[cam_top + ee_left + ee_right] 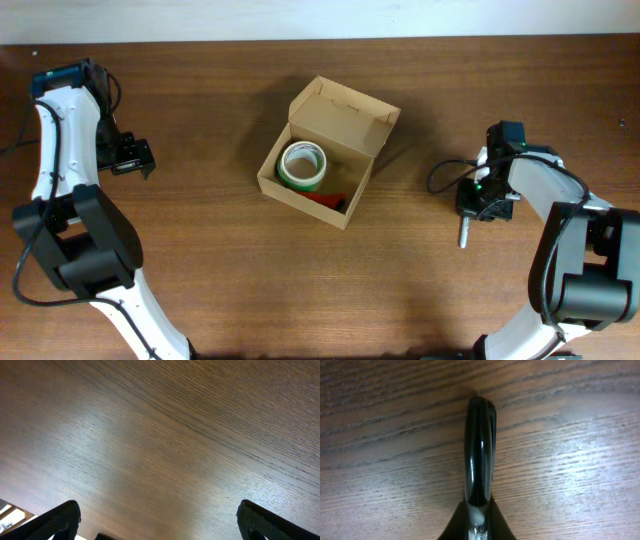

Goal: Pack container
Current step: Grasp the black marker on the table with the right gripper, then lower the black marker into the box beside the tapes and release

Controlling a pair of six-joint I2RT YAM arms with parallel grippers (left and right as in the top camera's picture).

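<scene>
The tan cardboard container (272, 168) stands open at the table's middle, its flap lid (347, 109) raised at the back. Inside lie a green tape roll (302, 165) and a red item (329, 199). My right gripper (482, 205) is right of the box, low over the table. In the right wrist view it (479, 521) is shut on a glossy black pen-like item (480, 450); the item's pale end (463, 237) sticks out in the overhead view. My left gripper (131, 156) is open and empty far left of the box, and its wrist view (160, 521) shows only wood.
The brown wooden table (230, 280) fills the view, with its back edge (200, 42) against a pale wall. A black cable (445, 172) loops beside the right arm.
</scene>
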